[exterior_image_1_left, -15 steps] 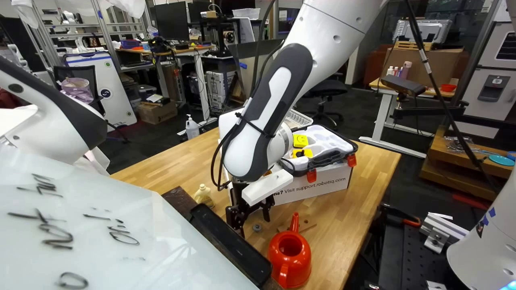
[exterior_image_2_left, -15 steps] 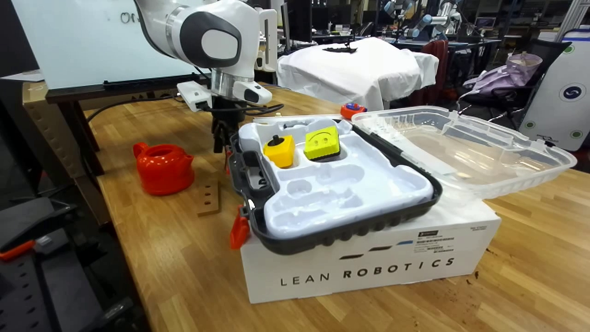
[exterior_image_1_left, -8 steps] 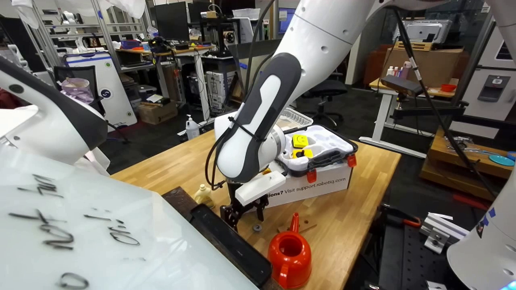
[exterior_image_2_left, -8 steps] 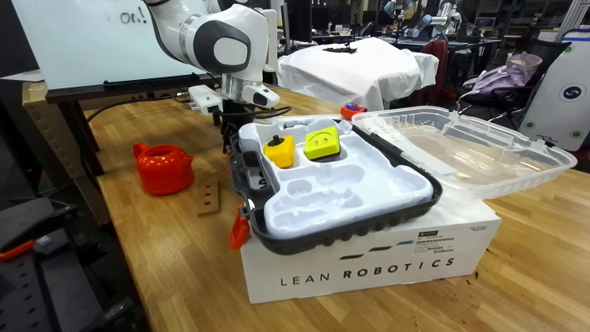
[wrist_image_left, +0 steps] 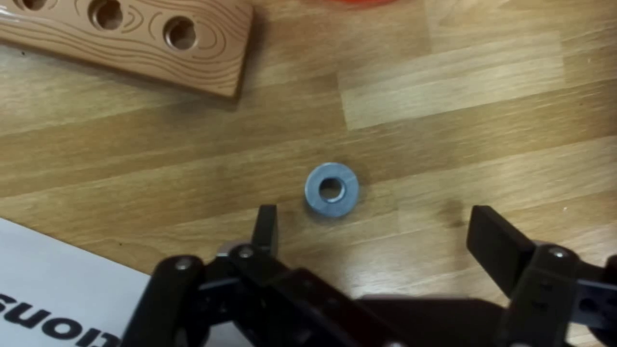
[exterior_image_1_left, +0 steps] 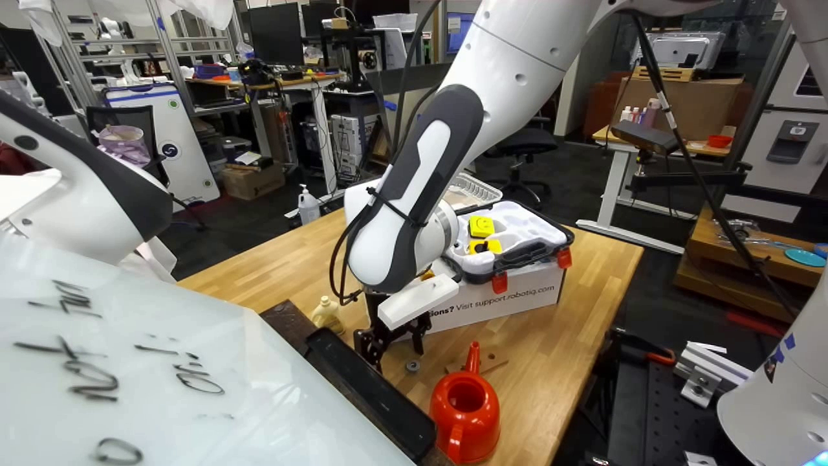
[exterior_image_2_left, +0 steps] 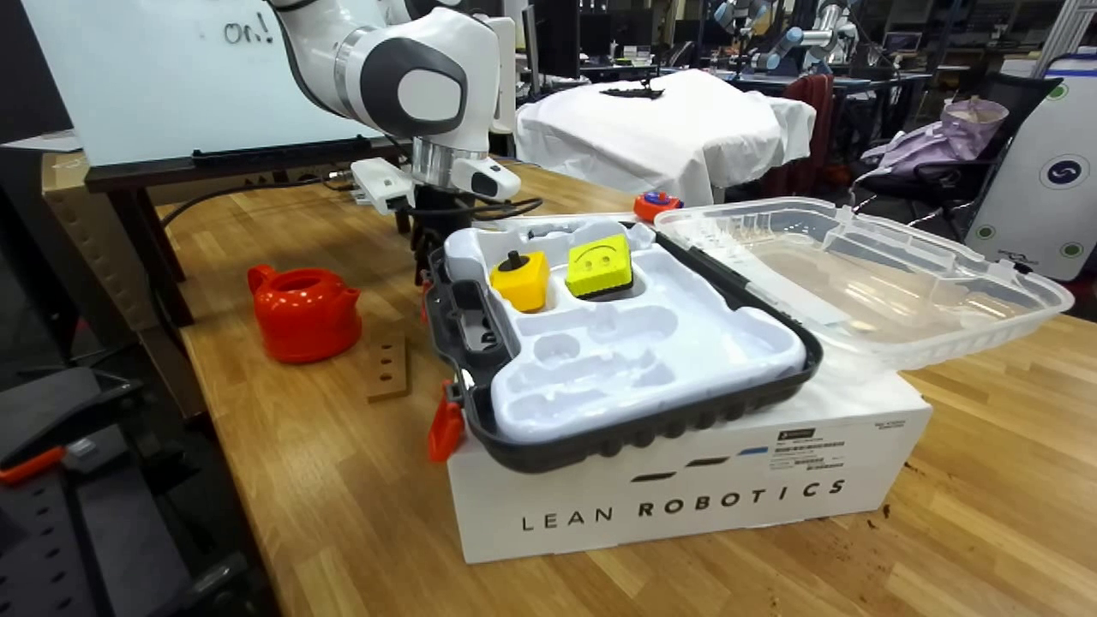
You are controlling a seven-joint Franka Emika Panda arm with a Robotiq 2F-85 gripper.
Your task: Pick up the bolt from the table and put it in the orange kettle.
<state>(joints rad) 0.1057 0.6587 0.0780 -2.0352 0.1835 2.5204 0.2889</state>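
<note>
Little of the kettle (wrist_image_left: 365, 1) reaches the wrist view.

I see orange-red kettle (exterior_image_2_left: 306, 317) upright, left of frame; my arm (exterior_image_2_left: 416, 81) upper left, gripper (exterior_image_2_left: 427, 247) partly hidden behind open case (exterior_image_2_left: 724, 347) at centre; brown holed block (exterior_image_2_left: 388, 367) between kettle and case

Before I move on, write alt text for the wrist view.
A gray ring lies ungripped on a wooden table near picture center, the open gripper lower in frame. Brown plank with holes at upper left, white box at lower left.
</note>
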